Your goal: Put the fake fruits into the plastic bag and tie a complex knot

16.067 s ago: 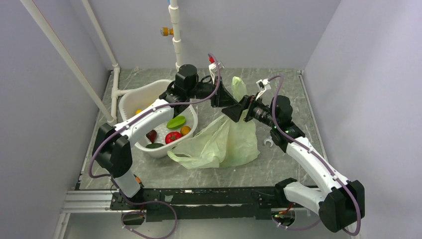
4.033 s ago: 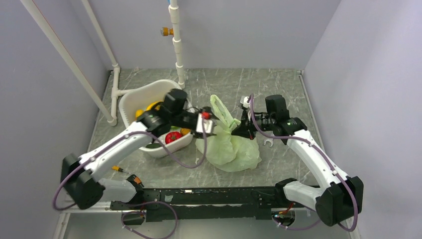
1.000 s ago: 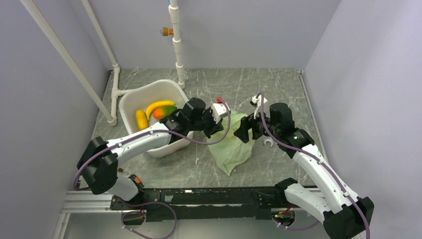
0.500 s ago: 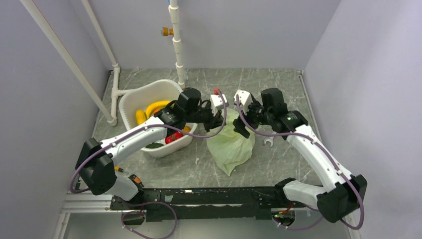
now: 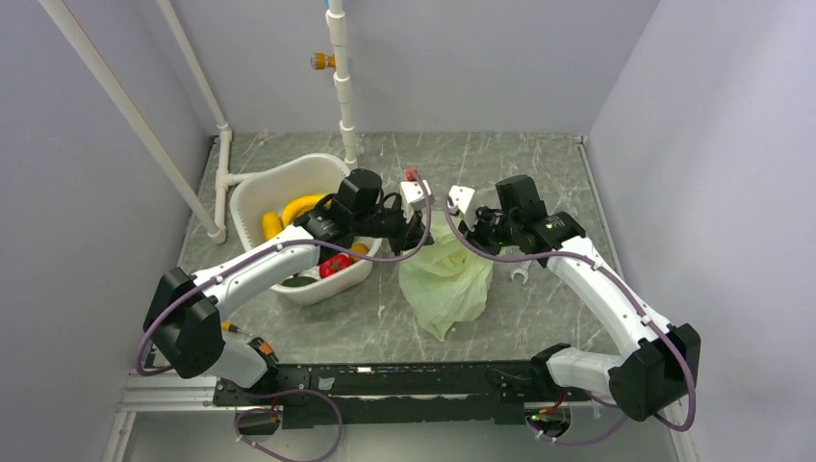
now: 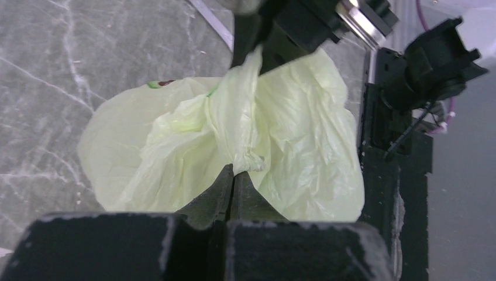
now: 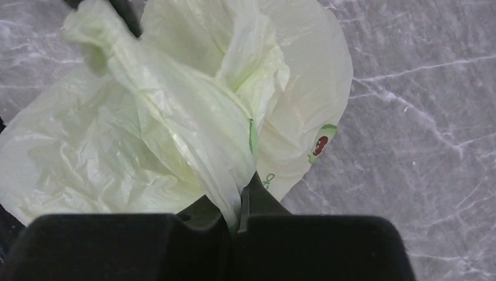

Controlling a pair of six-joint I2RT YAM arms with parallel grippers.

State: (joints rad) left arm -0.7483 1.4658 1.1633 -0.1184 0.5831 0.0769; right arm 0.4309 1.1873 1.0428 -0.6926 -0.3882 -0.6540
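Both hands pinch the plastic bag [image 5: 445,279] from opposite sides, at the middle of the grey marbled worktop [image 5: 548,164]. The left hand [image 6: 234,181] is clamped tight on a bunched handle. The right hand [image 7: 238,213] is nipped narrow on another twisted strip, so the film stretches between them, I'd guess for tying. The bag is thin, crinkly, translucent pale green, and its body lies slumped to the right of the white basin [image 5: 252,188]. The fake fruits [image 5: 332,265] are glossy plastic, yellow bananas and a round red one among them. They lie in that basin, not yet bagged.
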